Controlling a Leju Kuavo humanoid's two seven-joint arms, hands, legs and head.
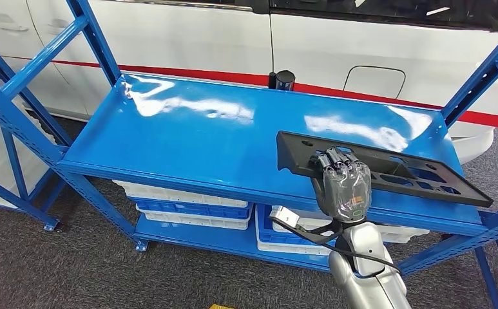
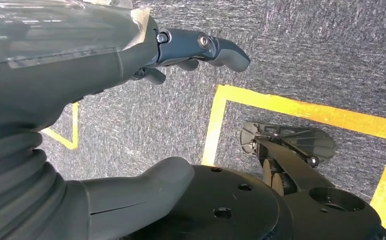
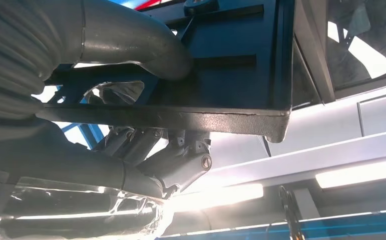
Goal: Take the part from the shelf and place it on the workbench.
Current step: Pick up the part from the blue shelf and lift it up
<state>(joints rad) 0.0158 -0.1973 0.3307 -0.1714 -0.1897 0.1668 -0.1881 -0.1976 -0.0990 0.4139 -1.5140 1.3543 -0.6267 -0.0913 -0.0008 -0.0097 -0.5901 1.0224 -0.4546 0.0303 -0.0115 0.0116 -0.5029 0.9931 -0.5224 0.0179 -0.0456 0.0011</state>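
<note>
silver right hand (image 1: 343, 183) grasps the long flat black textured part (image 1: 388, 168) over the glossy blue shelf (image 1: 188, 141); left hand (image 2: 131, 55) released.

The blue metal shelf (image 1: 188, 138) has a glossy top deck carried on blue uprights and diagonal braces. A long black part (image 1: 388, 168) is held above the deck at its right end, its right tip overhanging the front edge. White and blue bins (image 1: 188, 205) sit on the lower deck.
</note>
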